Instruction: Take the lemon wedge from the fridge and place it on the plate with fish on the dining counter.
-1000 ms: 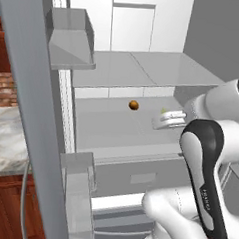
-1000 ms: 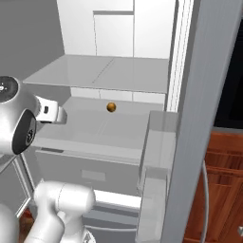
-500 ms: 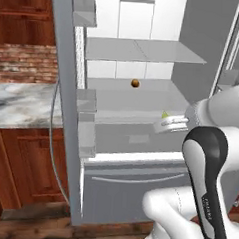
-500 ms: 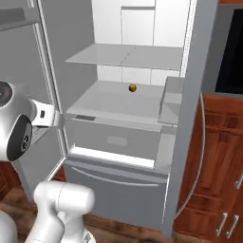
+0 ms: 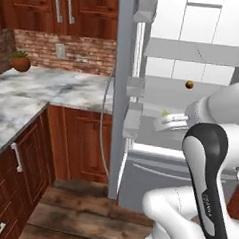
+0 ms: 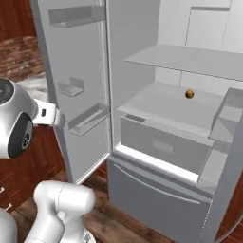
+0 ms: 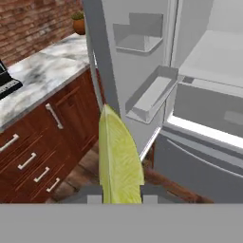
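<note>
Far left in the left base view: a small brown pot with a green plant [image 5: 20, 61] on a white-and-grey veined marble counter [image 5: 38, 91], backed by a red-brown brick wall [image 5: 70, 52]. Below the counter, red-brown wood cabinets with silver bar handles [image 5: 16, 158]; under them, a dark wooden plank floor [image 5: 80, 214].

Toward the middle, the tall grey French-door fridge [image 5: 122, 91] standing with its doors swung open, white inside, grey shelves and door bins showing. In front of the opened fridge, outside it and apart from the shelves, the white two-finger gripper [image 5: 170, 119], clenched on the tiny yellow-green lemon wedge [image 5: 165, 114], which peeks out at its tip. Further right and deeper in, a small round orange-brown ball [image 5: 189, 84] resting on a middle fridge shelf.

In the right base view, left door of the fridge [image 6: 80, 85] with its grey bins at left, the ball [image 6: 189, 94] on the shelf at right above a closed grey drawer [image 6: 161, 144].

In the hand view, marble counter and drawered wood cabinets at left; the lemon wedge [image 7: 118, 159] seen large and pale yellow-green at bottom centre, pinched between the two finger tips of the gripper [image 7: 118, 193]; behind it the edge of the fridge door [image 7: 102, 57] with grey bins, and the white fridge interior at right.
</note>
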Controlling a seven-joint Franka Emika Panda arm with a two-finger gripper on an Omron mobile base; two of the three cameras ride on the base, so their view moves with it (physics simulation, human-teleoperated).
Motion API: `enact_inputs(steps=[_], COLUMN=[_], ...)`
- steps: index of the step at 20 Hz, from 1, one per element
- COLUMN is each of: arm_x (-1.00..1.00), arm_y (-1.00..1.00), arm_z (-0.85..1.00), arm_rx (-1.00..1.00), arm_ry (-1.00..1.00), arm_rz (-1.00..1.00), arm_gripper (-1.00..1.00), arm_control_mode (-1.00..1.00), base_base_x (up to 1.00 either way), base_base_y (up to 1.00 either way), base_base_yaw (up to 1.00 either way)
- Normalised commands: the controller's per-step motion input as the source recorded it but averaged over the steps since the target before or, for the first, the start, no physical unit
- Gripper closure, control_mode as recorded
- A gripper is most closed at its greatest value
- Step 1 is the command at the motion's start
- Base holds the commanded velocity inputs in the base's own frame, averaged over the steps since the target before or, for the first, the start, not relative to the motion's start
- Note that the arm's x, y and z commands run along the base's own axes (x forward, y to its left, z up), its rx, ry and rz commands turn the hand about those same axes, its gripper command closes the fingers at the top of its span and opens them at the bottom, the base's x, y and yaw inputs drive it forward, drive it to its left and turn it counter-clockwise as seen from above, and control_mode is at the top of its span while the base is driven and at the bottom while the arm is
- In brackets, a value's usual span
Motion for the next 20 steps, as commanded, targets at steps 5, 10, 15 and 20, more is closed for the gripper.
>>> enact_inputs(steps=[5,10,15,20], arm_x=[0.0,0.0,0.0,0.0], arm_y=[0.0,0.0,0.0,0.0], arm_z=[0.0,0.0,0.0,0.0], arm_rx=[0.0,0.0,0.0,0.0], arm_ry=[0.0,0.0,0.0,0.0], arm_rz=[0.0,0.0,0.0,0.0], arm_gripper=[1.0,1.0,1.0,1.0], arm_control_mode=[1.0,1.0,1.0,1.0], base_base_x=[-0.72,-0.17,0.0,0.0], base_base_y=[0.0,0.0,0.07,0.09], base_base_yaw=[0.75,0.93,0.99,1.0])
